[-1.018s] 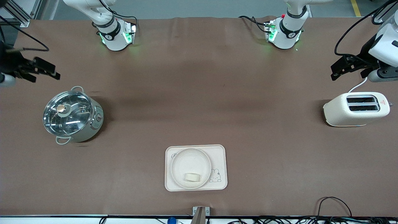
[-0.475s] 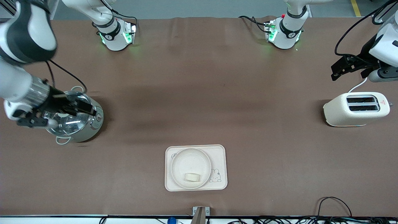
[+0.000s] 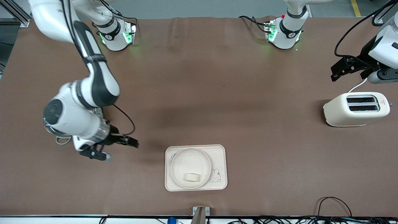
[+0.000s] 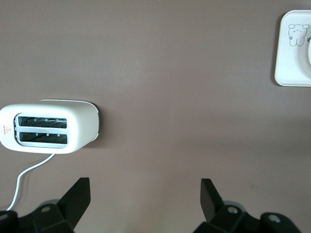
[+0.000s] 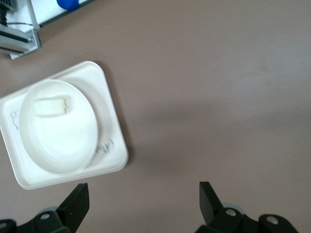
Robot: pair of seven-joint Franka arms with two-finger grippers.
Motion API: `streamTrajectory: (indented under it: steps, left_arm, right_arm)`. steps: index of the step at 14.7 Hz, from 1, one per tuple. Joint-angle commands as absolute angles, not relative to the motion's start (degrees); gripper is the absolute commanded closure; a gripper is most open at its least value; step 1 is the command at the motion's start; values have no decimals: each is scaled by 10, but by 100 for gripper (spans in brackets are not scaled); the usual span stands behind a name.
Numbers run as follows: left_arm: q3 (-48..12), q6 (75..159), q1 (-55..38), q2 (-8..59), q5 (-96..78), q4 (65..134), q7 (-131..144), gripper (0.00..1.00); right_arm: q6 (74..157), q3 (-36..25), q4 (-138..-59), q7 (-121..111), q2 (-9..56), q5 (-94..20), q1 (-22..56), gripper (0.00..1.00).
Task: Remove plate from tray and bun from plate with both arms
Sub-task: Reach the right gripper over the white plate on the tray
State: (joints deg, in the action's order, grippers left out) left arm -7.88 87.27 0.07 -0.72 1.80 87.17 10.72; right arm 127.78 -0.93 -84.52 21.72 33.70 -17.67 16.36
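Note:
The round cream plate (image 3: 190,163) lies on the rectangular rabbit tray (image 3: 220,154), near the table's front-camera edge. The small pale bun (image 3: 192,177) lies in the plate, by its rim. My right gripper (image 3: 130,143) is open and empty over bare table between the pot and the tray. The right wrist view shows the plate (image 5: 58,141), the bun (image 5: 49,107) and the tray (image 5: 111,102) past the open right gripper (image 5: 144,204). My left gripper (image 3: 334,71) is open and empty over the table beside the toaster; it also shows in the left wrist view (image 4: 146,199).
A white toaster (image 3: 356,109) stands at the left arm's end, seen also in the left wrist view (image 4: 48,127). A steel pot (image 3: 53,132) at the right arm's end is mostly hidden by the right arm. Cables run along the edge nearest the front camera.
My right arm has swung from the table's end, across the pot, to the table beside the tray. The left arm, plate and bun have not moved.

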Motion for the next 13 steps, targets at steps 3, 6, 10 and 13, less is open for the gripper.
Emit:
streamTrajectory:
  steps: [3, 6, 10, 13]
  left_arm:
    - [-81, 867, 3, -2, 26, 861, 98, 0]
    - [-81, 867, 4, -2, 25, 860, 97, 0]
    - [-81, 867, 4, -2, 25, 861, 98, 0]
    - [-80, 867, 4, -2, 25, 861, 98, 0]
  right_arm:
    - [1332, 23, -688, 270, 488, -180, 184, 0]
    - [1337, 18, -609, 295, 565, -177, 211, 0]
    - [1383, 18, -583, 295, 610, -177, 224, 0]
    - [1383, 17, -577, 290, 624, -174, 227, 14]
